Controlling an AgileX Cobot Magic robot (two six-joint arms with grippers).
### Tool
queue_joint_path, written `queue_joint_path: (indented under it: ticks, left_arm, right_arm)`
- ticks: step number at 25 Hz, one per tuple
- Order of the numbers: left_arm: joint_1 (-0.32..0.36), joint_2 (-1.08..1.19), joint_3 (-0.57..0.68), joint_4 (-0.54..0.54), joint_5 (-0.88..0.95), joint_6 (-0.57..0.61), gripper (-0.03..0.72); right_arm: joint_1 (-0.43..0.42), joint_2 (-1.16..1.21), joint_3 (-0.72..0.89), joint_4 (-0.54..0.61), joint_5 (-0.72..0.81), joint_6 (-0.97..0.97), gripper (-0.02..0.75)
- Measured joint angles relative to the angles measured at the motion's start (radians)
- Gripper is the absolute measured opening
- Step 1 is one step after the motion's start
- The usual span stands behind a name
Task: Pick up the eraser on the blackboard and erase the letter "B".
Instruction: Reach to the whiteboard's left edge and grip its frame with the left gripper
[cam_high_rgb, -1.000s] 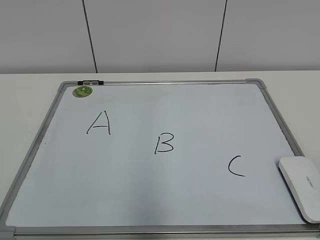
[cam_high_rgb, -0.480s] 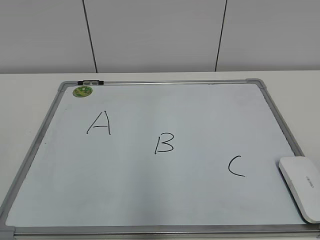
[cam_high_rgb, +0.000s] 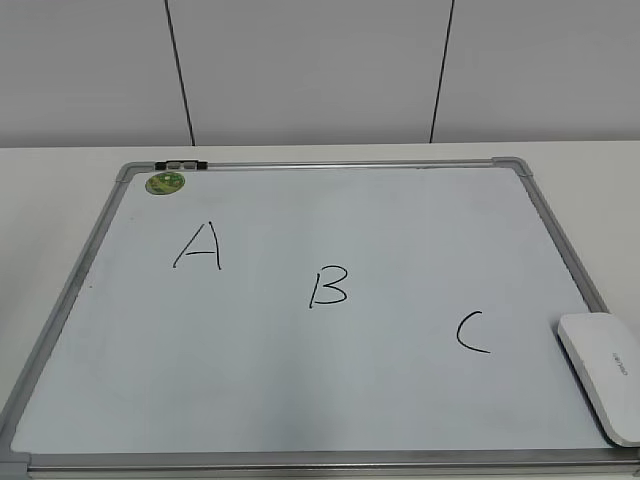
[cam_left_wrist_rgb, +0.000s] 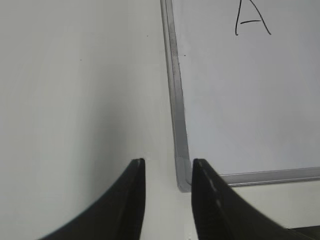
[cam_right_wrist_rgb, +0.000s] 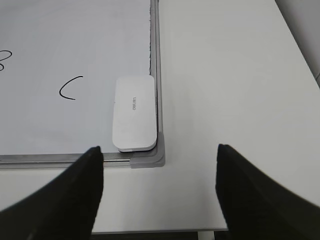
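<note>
On blackboard (cam_high_rgb: 330, 400): no change vs 1s prior; eraser (cam_right_wrist_rgb: 133, 113) sat untouched by frame, "B" (cam_high_rgb: 328, 287) intact. Right gripper (cam_right_wrist_rgb: 159, 187) wide open, left gripper (cam_left_wrist_rgb: 167, 200) slightly open, both empty; pick pending.

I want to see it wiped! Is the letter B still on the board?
Yes. The B is whole on the board; the eraser lies untouched.

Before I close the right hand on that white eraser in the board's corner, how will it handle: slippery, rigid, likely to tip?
The eraser looks like a stiff, glossy plastic block, so probably rigid but somewhat slick under the fingers. It lies flat and low on the blackboard, so tipping seems unlikely. It sits against the frame, which may crowd one finger.
</note>
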Motion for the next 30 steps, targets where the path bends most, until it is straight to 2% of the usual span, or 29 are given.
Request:
queue_joint_path:
  ticks: [14, 30]
  left_arm:
    - [0.000, 0.630, -0.391, -0.040, 0.018, 0.000, 0.241]
    - [0.000, 1.146, -0.793, -0.044, 0.104, 0.000, 0.255]
  right_arm:
    - [0.000, 0.000, 0.000, 0.000, 0.000, 0.000, 0.521]
    - [0.000, 0.000, 0.000, 0.000, 0.000, 0.000, 0.521]
